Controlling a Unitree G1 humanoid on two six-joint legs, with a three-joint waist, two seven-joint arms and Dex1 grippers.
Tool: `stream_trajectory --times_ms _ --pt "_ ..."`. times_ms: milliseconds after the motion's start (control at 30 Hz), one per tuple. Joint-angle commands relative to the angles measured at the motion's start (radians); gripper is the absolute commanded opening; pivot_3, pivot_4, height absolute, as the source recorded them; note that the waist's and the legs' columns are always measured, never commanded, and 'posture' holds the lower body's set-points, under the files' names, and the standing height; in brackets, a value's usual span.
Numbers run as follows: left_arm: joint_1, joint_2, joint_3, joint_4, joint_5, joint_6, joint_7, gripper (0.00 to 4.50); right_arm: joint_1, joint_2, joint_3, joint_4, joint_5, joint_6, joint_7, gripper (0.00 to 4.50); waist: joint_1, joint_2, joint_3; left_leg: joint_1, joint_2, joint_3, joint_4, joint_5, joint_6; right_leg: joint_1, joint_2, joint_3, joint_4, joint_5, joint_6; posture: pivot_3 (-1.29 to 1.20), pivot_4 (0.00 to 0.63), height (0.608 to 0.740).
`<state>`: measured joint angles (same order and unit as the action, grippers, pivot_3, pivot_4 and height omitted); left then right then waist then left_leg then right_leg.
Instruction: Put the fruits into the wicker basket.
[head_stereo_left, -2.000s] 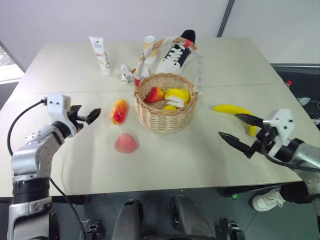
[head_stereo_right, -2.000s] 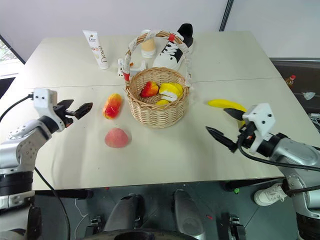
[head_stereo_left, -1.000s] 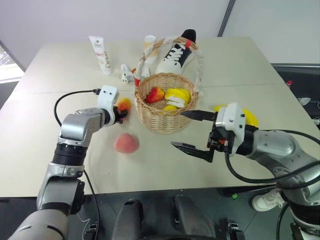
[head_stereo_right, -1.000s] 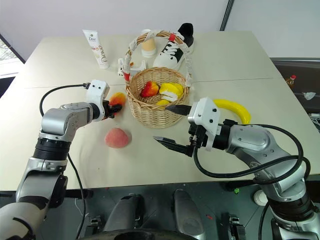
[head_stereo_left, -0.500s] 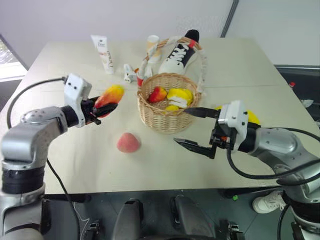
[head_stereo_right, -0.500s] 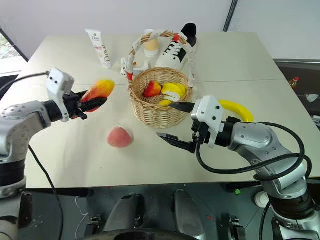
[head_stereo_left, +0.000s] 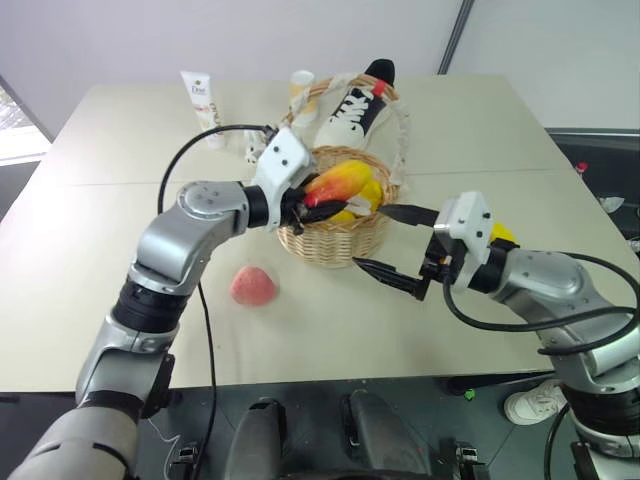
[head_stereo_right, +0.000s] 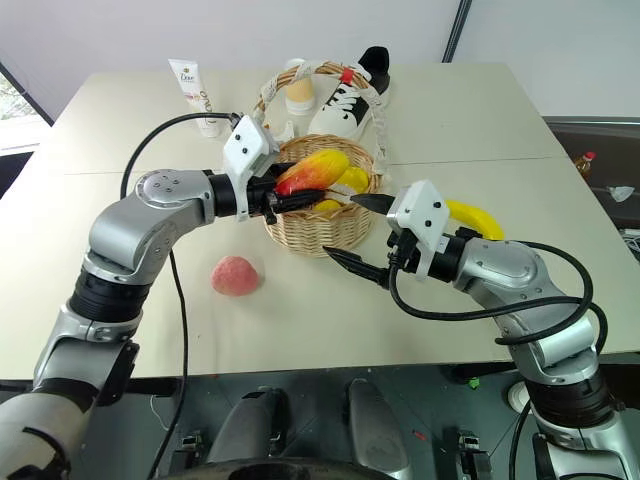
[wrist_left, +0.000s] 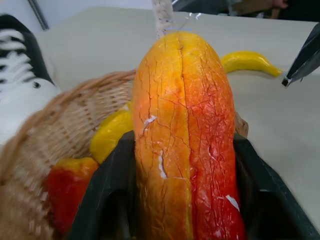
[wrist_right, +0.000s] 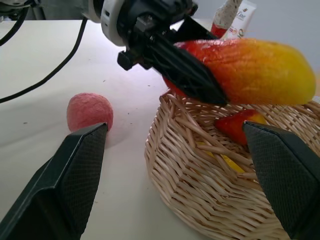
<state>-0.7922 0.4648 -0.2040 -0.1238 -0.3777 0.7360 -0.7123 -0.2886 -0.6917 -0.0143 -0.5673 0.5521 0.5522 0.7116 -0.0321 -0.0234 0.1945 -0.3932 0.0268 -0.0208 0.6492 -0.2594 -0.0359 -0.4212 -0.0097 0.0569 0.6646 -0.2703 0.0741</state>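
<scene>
In the left eye view, my left end effector (head_stereo_left: 318, 203) sits just above centre of the frame, its black fingers clamped on the oblong red-and-yellow mango-like fruit (head_stereo_left: 340, 183), which hangs over the round tan woven wicker basket (head_stereo_left: 335, 235) with its tall cloth-wrapped handle. My right end effector (head_stereo_left: 392, 245) is right of centre, close beside the basket's right wall, with its two black fingers spread wide and nothing between them. The rounded pink peach (head_stereo_left: 252, 285) lies on the pale desk (head_stereo_left: 120, 250) at lower left of the basket, apart from it. The long curved yellow banana (head_stereo_left: 500, 232) peeks out behind my right wrist, right of centre. In the upper part of the frame stand a white tube (head_stereo_left: 200, 98) and a black-and-white sneaker (head_stereo_left: 355, 105) behind the basket.

In the left wrist view, the mango-like fruit fills the centre, held between my two dark fingers (wrist_left: 105, 200), with the basket rim at left, yellow and red fruit pieces (wrist_left: 107, 135) inside it, and the banana at upper right on the desk.

In the right wrist view, my own two fingers (wrist_right: 75, 170) stand far apart at the lower corners. The gripped mango-like fruit is at upper right above the basket, and the peach is at left centre on the desk.
</scene>
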Motion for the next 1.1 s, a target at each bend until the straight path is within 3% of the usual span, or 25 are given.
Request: stream_trajectory --times_ms 33,67,200,467,700,1100 --pt "-0.023 0.009 0.102 -0.01 -0.043 -0.016 -0.014 3.91 0.013 0.012 -0.028 -0.055 0.0 -0.005 -0.029 4.5 -0.004 0.0 0.0 0.0 0.0 0.0 0.0 0.0 0.0 0.0 0.0 0.0 0.0 0.0 0.0 0.0 0.15 0.74" --pt "-0.014 0.018 0.147 -0.024 -0.078 -0.018 -0.03 4.46 0.015 0.014 -0.029 -0.059 0.001 -0.003 -0.035 4.5 -0.006 0.0 0.0 0.0 0.0 0.0 0.0 0.0 0.0 0.0 0.0 0.0 0.0 0.0 0.0 0.0 0.15 0.74" --pt "0.045 0.095 0.268 -0.076 -0.154 0.003 -0.079 4.46 0.02 0.012 -0.029 -0.064 0.005 -0.002 -0.041 4.5 -0.013 0.0 0.0 0.0 0.0 0.0 0.0 0.0 0.0 0.0 0.0 0.0 0.0 0.0 0.0 0.0 0.15 0.74" --pt "0.357 0.414 0.427 -0.117 -0.231 0.073 -0.274 4.46 -0.003 0.01 -0.016 -0.029 0.002 -0.021 -0.008 4.5 -0.011 0.0 0.0 0.001 0.001 0.0 -0.001 0.0 0.0 0.0 0.0 0.0 0.0 0.0 0.0 0.0 0.15 0.74" --pt "0.503 0.518 0.273 -0.227 -0.126 -0.007 -0.326 4.46 -0.021 0.014 0.011 -0.013 -0.002 -0.028 0.029 4.5 0.014 0.0 0.0 -0.001 0.002 0.001 0.0 0.0 0.0 0.0 -0.003 -0.001 -0.001 0.0 0.0 0.0 0.15 0.74" --pt "0.406 0.482 0.029 -0.174 0.016 -0.08 -0.358 4.46 -0.002 0.025 0.03 -0.051 -0.005 -0.013 0.011 4.5 0.011 0.0 0.0 0.0 0.001 0.002 0.0 0.0 0.0 0.0 -0.001 0.0 -0.001 0.0 0.0 0.0 0.15 0.74"
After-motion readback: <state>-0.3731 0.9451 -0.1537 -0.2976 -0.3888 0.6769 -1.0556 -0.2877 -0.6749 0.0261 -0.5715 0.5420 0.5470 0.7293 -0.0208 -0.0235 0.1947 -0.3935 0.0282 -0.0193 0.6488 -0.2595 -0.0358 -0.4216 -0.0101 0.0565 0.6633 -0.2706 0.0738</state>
